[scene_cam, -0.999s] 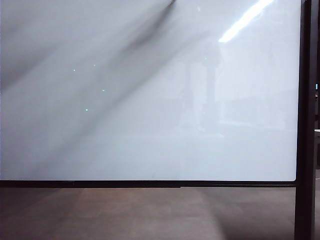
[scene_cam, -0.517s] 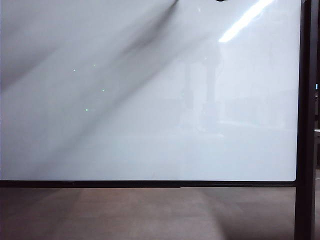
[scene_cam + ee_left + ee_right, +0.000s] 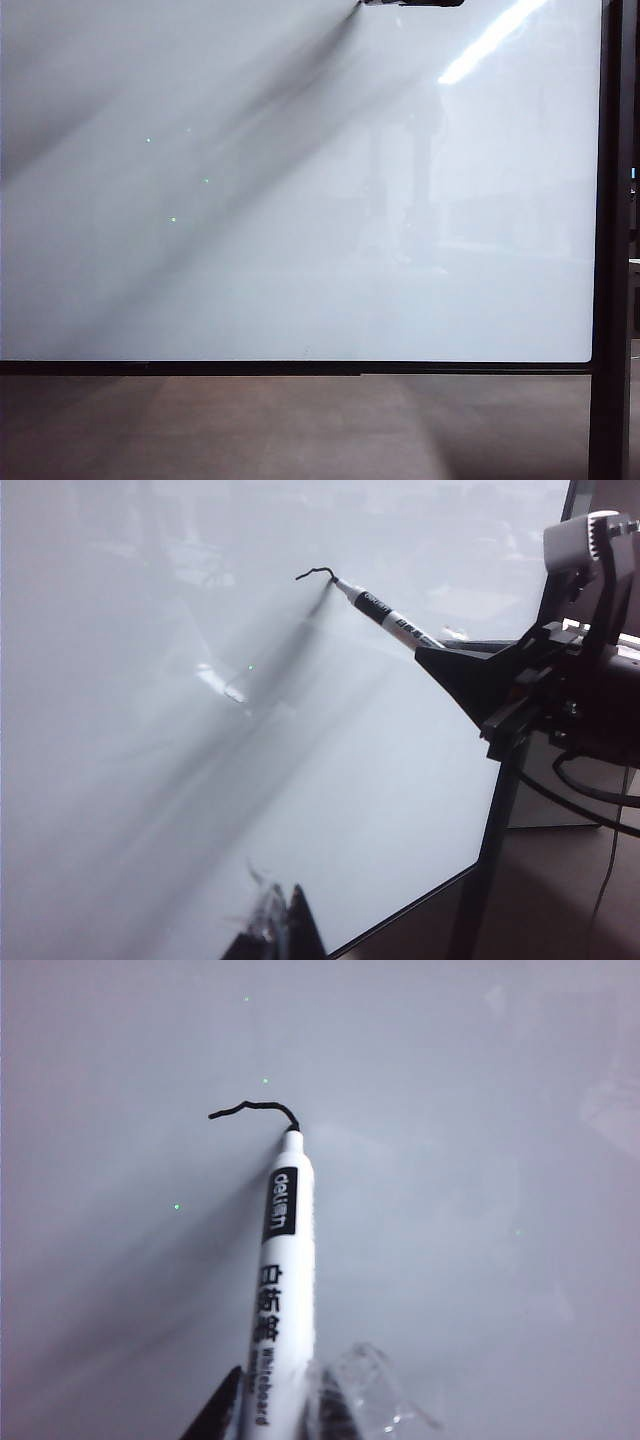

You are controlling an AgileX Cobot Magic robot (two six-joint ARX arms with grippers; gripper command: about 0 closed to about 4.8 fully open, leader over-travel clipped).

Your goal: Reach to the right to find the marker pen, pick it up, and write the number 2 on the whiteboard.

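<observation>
The whiteboard [image 3: 300, 200] fills the exterior view, glossy white in a thin black frame. My right gripper [image 3: 275, 1420] is shut on the marker pen [image 3: 285, 1260], a white barrel with black print. The pen's dark tip touches the board at the end of a short wavy black line [image 3: 250, 1109], all that shows of the number 2. In the left wrist view the same pen [image 3: 388, 618] sticks out of the black right gripper [image 3: 470, 670], and the line [image 3: 315, 573] is at its tip. My left gripper [image 3: 280, 935] hangs before the board, fingertips together and holding nothing.
A dark upright post [image 3: 608, 250] runs along the board's right side, with brown floor [image 3: 300, 430] below the frame. A dark sliver [image 3: 412, 3] pokes in at the top edge of the exterior view. Cables hang behind the right arm [image 3: 590, 790].
In the exterior view a dark sliver has come in at the top edge and grown longer to the left. The board and the shadows on it look the same.
</observation>
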